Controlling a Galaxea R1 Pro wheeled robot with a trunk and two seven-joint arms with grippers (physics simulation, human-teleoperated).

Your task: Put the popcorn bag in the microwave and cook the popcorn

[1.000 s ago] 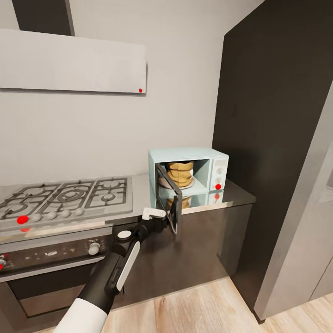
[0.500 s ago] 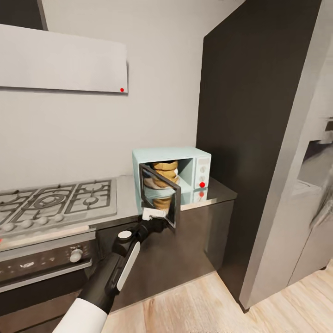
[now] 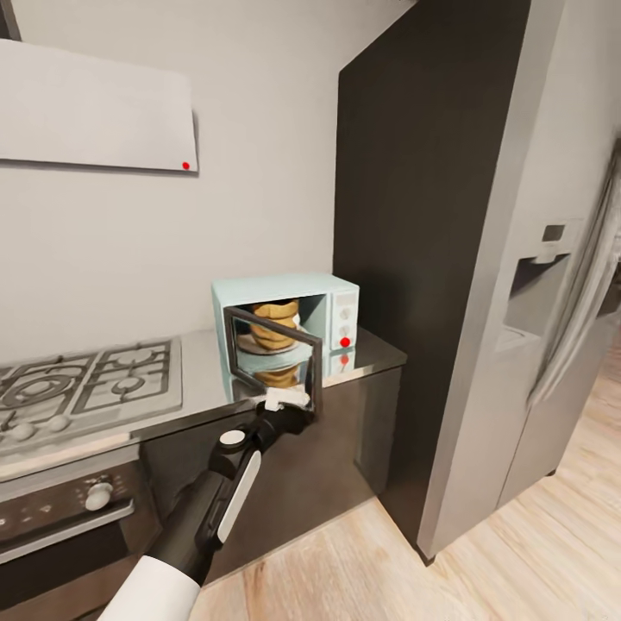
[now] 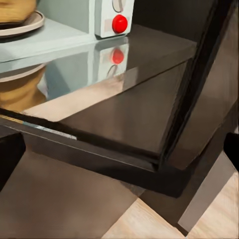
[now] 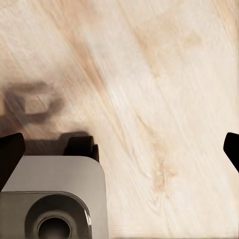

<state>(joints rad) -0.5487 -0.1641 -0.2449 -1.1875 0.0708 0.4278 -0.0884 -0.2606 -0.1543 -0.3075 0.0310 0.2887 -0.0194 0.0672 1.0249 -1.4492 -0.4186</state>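
Observation:
The mint-blue microwave [image 3: 332, 293] stands on the grey countertop [image 3: 203, 371] by the tall dark cabinet. Its dark glass door [image 3: 274, 358] hangs partly open. Inside, the tan popcorn bag [image 3: 274, 310] sits upright on a round plate [image 4: 22, 27], and the bag's base [image 4: 14, 6] also appears in the left wrist view. My left gripper [image 3: 289, 399] is at the door's lower outer corner [image 4: 167, 172], open, with that corner between its wide-apart fingers [image 4: 10, 154]. A red button sits on the white knob panel. My right gripper [image 5: 119, 149] is open over the wooden floor.
A gas hob [image 3: 78, 388] lies on the counter to the left, above a built-in oven [image 3: 69, 509]. A grey range hood [image 3: 95, 112] hangs on the wall. A steel fridge [image 3: 535, 302] stands right of the dark cabinet [image 3: 405, 216]. Part of the robot's base [image 5: 50, 199] is below my right gripper.
The head camera has turned right, shifting everything left in view. The microwave door has swung further toward shut, with my left gripper staying at its lower edge.

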